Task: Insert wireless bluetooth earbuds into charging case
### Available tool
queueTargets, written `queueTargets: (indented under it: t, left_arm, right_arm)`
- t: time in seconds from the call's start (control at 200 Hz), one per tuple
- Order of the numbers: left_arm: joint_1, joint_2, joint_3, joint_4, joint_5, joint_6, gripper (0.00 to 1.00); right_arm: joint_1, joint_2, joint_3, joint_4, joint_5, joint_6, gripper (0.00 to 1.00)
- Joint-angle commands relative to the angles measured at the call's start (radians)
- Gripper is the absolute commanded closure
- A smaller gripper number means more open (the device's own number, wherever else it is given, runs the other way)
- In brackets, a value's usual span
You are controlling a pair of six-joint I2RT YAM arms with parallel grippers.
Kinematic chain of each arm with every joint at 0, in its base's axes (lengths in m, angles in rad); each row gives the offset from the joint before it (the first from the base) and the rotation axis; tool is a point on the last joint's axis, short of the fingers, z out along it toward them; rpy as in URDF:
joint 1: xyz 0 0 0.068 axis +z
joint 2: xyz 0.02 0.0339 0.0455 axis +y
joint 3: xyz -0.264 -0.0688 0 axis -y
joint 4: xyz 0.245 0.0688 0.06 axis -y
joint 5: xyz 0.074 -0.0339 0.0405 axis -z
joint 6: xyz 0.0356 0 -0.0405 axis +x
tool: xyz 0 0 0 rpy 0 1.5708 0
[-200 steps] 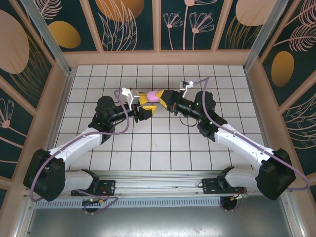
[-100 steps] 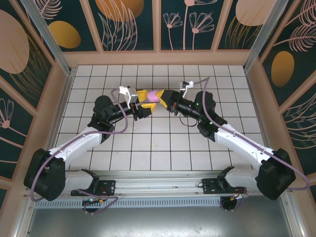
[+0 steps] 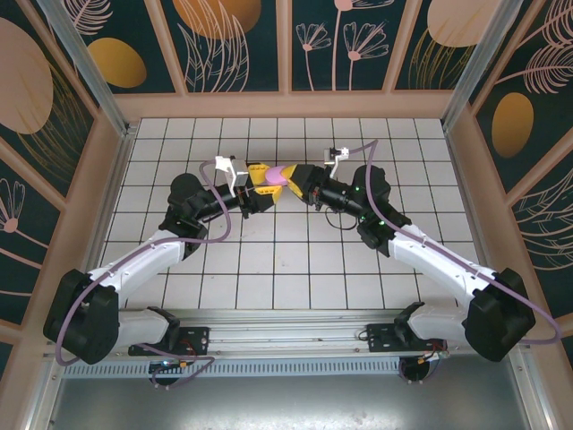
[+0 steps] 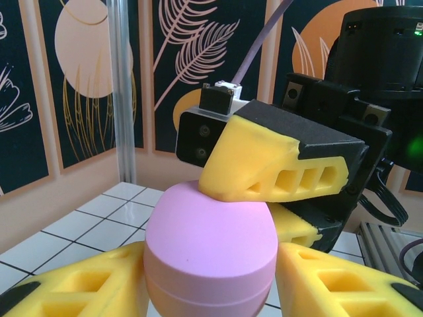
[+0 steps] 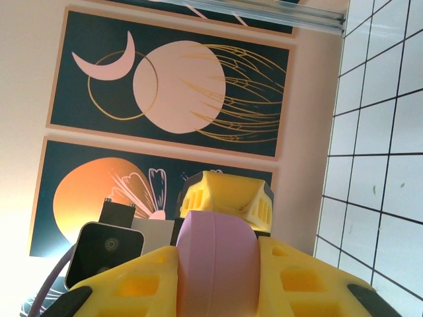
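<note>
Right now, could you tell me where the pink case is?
Top view: centre of the table, slightly toward the far wall, the pink case gripped between the left gripper and right gripper.

The charging case (image 3: 276, 176) is held above the desk (image 3: 295, 269), gripped between the left jaws on its left and the right jaws on its right. From the left wrist, one right jaw is seen pressed on top of the case.

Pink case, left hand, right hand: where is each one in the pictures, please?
pink case (image 4: 210, 224): left wrist view, middle of its rounded front.
left hand (image 4: 210, 267): left wrist view, midway between its yellow fingertips, over the case.
right hand (image 5: 218, 267): right wrist view, midway between its yellow fingertips, over the case.
</note>
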Motion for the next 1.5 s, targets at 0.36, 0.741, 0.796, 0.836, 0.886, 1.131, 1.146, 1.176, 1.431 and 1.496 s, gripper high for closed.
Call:
queueTargets:
  t: [0.36,0.741,0.796,0.836,0.886,1.131,1.146,1.176,1.431,1.496]
  left_arm:
    - [0.007,0.012,0.019,0.023,0.020,0.004,0.49]
    - [0.007,0.008,0.021,0.007,0.018,0.015,0.74]
    - [0.008,0.001,0.021,-0.006,0.008,0.019,0.78]
    - [0.007,-0.004,0.025,-0.028,0.004,0.027,0.81]
    - [0.008,-0.012,0.035,-0.073,0.004,0.040,0.82]
    - [0.059,-0.060,0.061,-0.220,0.110,0.046,0.82]
    - [0.061,-0.062,0.063,-0.227,0.117,0.045,0.82]
    - [0.064,-0.065,0.068,-0.240,0.135,0.044,0.82]
    - [0.067,-0.032,0.122,-0.295,0.233,0.028,0.89]
    - [0.067,-0.026,0.130,-0.293,0.245,0.019,0.89]
  right_arm:
    - [0.006,-0.008,-0.005,0.060,-0.005,0.012,0.79]
    - [0.006,-0.004,-0.002,0.075,-0.006,0.019,0.74]
    - [0.003,-0.013,-0.004,0.081,-0.002,-0.002,0.62]
    - [-0.005,-0.029,-0.001,0.074,0.000,-0.037,0.51]
    - [-0.022,-0.059,0.005,0.039,0.002,-0.109,0.42]
    - [-0.013,-0.292,0.087,-0.383,0.148,-0.862,0.39]
    - [-0.012,-0.301,0.086,-0.391,0.145,-0.885,0.39]
    - [-0.009,-0.313,0.080,-0.403,0.128,-0.927,0.39]
    - [0.040,-0.234,0.095,-0.415,-0.052,-1.032,0.28]
    - [0.054,-0.207,0.105,-0.433,-0.051,-1.056,0.28]
